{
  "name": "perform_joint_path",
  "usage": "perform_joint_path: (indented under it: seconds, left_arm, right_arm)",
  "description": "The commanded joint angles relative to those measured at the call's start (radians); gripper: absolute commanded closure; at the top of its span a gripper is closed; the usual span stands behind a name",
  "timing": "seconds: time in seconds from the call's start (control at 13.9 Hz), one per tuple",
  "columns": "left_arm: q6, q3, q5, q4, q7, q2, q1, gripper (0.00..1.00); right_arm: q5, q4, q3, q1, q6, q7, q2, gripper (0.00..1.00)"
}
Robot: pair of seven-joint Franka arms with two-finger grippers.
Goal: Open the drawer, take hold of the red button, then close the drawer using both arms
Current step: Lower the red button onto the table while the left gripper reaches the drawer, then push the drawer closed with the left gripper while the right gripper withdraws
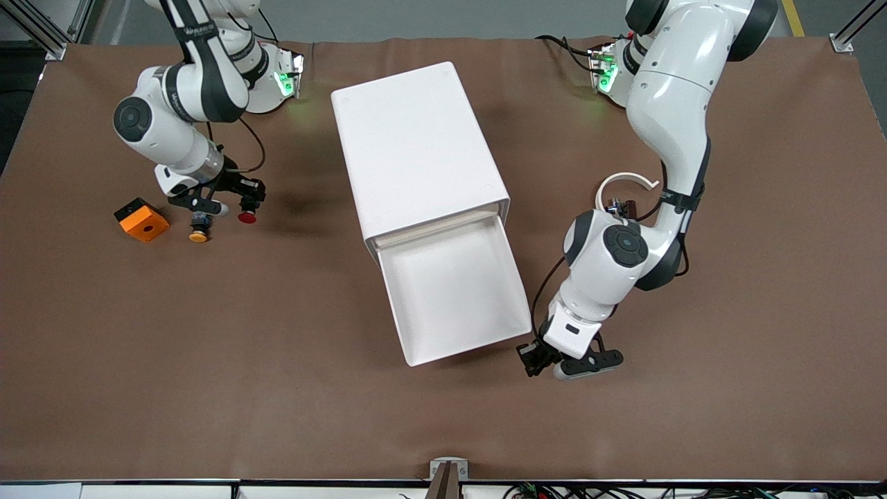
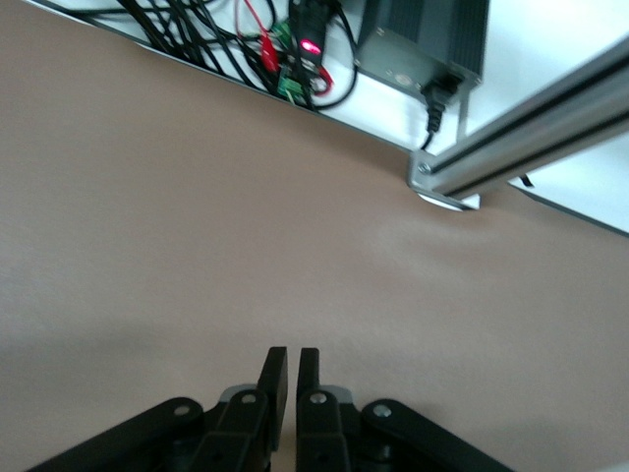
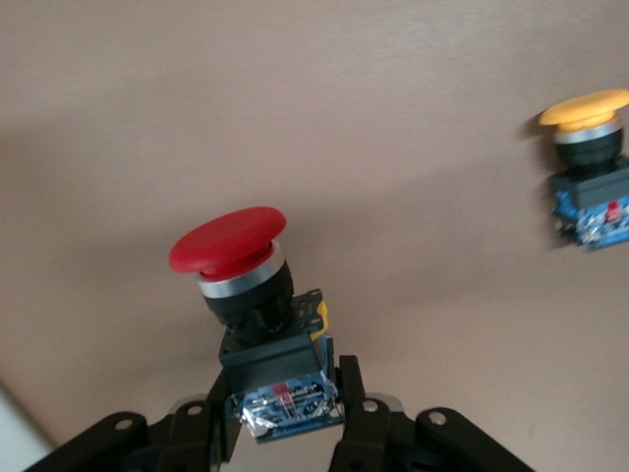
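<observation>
Arms are reaching low at both table ends. Your right gripper (image 3: 285, 418) is clenching the button (image 3: 248, 295) by its dark body, beside the yellow-capped button (image 1: 199, 230) and orange block (image 1: 141, 220). Your left gripper (image 2: 288, 379) is hanging closed beside the open drawer (image 1: 454, 294).

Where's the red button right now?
The red button sits between the right gripper's fingers at the right arm's end, beside the yellow button.
</observation>
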Motion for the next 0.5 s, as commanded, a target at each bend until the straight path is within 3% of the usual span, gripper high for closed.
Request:
perform_joint_path:
  seconds: [0.0, 0.14, 0.43]
  left_arm:
    - [0.008, 0.012, -0.009, 0.021, -0.008, 0.019, -0.046, 0.89]
    - [-0.006, 0.006, -0.009, 0.02, -0.003, 0.011, -0.056, 0.89]
    - [-0.124, -0.065, -0.025, 0.02, -0.003, -0.004, -0.043, 0.89]
  right_arm:
    - [-0.047, 0.003, 0.014, -0.084, 0.11, -0.048, 0.136, 1.0]
    - [-0.051, 0.004, 0.008, -0.087, 0.155, -0.048, 0.196, 1.0]
    - [-0.055, 0.007, 0.006, -0.108, 0.17, -0.05, 0.213, 1.0]
